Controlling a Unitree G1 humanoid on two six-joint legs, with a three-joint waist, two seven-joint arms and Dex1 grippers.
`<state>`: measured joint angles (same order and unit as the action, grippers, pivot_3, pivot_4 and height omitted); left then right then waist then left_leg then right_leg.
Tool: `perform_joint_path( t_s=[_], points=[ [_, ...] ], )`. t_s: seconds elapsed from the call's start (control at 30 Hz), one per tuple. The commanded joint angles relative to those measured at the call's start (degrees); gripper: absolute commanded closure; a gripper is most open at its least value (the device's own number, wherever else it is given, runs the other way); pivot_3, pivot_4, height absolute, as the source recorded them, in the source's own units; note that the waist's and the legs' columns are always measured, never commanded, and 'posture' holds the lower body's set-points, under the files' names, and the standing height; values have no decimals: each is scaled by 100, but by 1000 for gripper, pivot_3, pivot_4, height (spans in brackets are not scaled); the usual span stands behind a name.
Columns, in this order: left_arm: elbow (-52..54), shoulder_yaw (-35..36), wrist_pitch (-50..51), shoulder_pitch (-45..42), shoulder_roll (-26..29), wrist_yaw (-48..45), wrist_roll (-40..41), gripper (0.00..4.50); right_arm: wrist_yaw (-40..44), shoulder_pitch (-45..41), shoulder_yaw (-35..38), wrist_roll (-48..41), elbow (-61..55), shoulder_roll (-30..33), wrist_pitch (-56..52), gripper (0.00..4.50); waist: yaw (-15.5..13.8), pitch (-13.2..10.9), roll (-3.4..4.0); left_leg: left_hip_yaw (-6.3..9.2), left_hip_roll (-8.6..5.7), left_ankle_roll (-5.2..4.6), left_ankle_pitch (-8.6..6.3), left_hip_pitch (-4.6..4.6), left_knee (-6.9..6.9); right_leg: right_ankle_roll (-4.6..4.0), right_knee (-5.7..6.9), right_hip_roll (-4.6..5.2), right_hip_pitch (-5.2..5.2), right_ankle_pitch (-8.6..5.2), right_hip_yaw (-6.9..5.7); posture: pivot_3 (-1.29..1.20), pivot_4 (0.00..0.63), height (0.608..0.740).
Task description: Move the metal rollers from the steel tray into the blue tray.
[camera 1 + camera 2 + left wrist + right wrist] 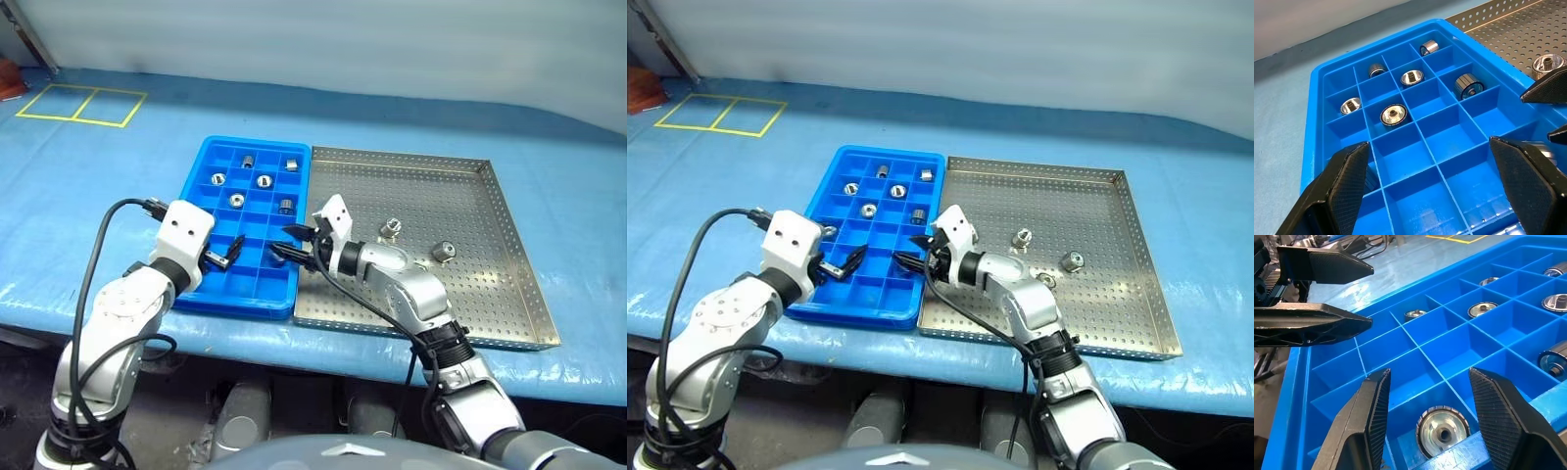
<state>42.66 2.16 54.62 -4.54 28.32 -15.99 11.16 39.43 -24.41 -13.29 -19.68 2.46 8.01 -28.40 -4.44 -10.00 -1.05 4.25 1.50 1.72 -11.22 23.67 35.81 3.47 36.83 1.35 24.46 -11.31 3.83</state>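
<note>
Right gripper [1425,416] parted above roller [1442,429], unlabelled.

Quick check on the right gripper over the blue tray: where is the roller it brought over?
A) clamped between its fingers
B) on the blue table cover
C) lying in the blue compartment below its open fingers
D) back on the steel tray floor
C: in the right wrist view the right gripper's fingers stand apart, and a metal roller lies in a compartment of the blue tray just below them, not gripped.

Head pair high overhead; wrist cameras close over blue tray [211,176].
</note>
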Motion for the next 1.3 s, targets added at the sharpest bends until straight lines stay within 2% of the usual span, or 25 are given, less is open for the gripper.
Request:
perform_joint_path(
  t_s=[0.03, 0.2, 0.27, 0.33, 0.5, 0.6, 0.8, 0.93, 1.07, 1.3],
  points=[
    [13, -11, -127, -90, -2, 5, -38, 218, -206, 6, 178, 36, -247, -72, 234, 1784, 5, 0, 0, 0, 0, 0, 0, 1, 0, 0, 0, 0, 0, 0, 0, 273, 150, 740],
    [-213, -281, -397, -398, -327, -131, 157, 218, -448, 142, 529, -61, -895, 75, 214, 1784, 6, -1, 1, 1, 0, 0, 0, 1, 0, 0, 1, 0, 1, 0, 0, 240, 150, 740],
    [-485, -438, -627, -628, -714, -359, 476, 218, -485, 333, 755, -119, -1475, 379, 90, 1784, -20, -1, 1, 0, -3, 1, 0, 6, 2, 0, -2, 2, 1, 0, 0, 215, 150, 740],
    [-782, -668, -840, -856, -857, -574, 521, 218, -563, 537, 1001, -173, -2000, 698, -82, 1784, -42, -1, 1, 1, -8, 2, 0, 12, 6, 2, -8, 7, 0, 1, 0, 183, 150, 740],
    [-1990, -1126, -1689, -1798, -1298, -1038, 515, 218, -639, 1383, 1639, -228, -3166, 1694, -487, 1784, 74, -1, 2, -3, -9, 3, -1, 14, 9, 4, -12, 8, 1, 1, 1, 92, 150, 740],
    [-2995, -1350, -2131, -2359, -1531, -1172, 306, 218, -621, 1953, 1881, -372, -3663, 2015, -628, 1784, 237, 1, 4, -5, -8, 2, -1, 14, 11, 4, -11, 7, 1, 1, 3, 25, 150, 740],
    [-4500, -1934, -2580, -3057, -1506, -1398, -366, 218, -953, 2626, 1886, -344, -4002, 2014, -737, 1784, 682, 2, 5, -14, -8, -1, -3, 8, 12, 8, -5, 5, 1, 3, 14, -64, 150, 740],
    [-5060, -2221, -2677, -3304, -1463, -1523, -748, 218, -1179, 2775, 1860, -396, -4124, 1825, -666, 1784, 811, 2, 6, -12, -8, -1, -2, 6, 15, 9, 2, 3, 1, 3, 14, -81, 150, 740],
    [-5555, -2568, -2800, -3514, -1396, -1390, -1374, 218, -1239, 2818, 1808, -379, -4116, 1776, -613, 1784, 851, 2, 5, -14, -9, -1, -2, 6, 18, 13, 0, 4, 0, 6, 19, -81, 150, 740],
    [-6061, -2712, -2587, -3666, -1466, -1275, -1927, 218, -1323, 2663, 1730, -357, -3959, 1707, -538, 1784, 850, 1, 5, -13, -9, -1, -2, 8, 16, 14, 0, 3, 2, 6, 18, -61, 150, 740]
  ],
)
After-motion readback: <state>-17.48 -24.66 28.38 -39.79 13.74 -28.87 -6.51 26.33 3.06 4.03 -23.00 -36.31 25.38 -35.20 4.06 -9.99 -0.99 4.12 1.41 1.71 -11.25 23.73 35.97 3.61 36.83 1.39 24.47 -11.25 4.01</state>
